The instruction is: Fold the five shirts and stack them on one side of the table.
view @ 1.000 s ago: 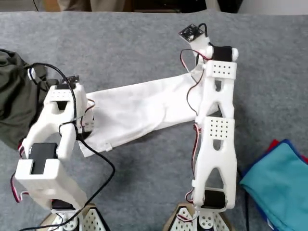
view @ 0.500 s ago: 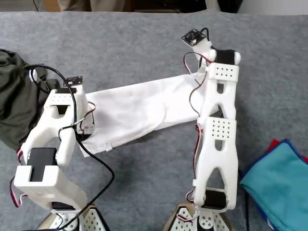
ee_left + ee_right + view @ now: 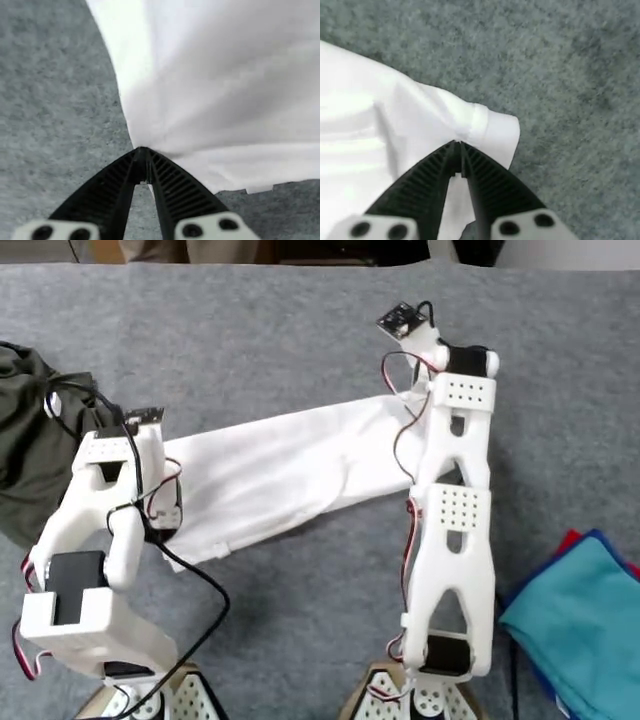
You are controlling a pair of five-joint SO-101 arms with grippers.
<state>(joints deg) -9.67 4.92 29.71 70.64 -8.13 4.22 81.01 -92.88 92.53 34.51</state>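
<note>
Your white shirt (image 3: 280, 475) lies stretched out across the grey tabletop (image 3: 250, 330). Your left jaws are pinched tight on one end of it, and your right jaws on the other end.

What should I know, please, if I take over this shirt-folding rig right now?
Left pincer: shut on one end of the white shirt.
Right pincer: shut on its other end, at a hemmed corner.
The shirt lies stretched between them as a long strip in the middle of the table.
Done, it seems: a stack of teal, blue and red cloth at the right edge.
Left: finish folding the white shirt, stack it, then fold the crumpled dark green shirt at the left edge.
</note>
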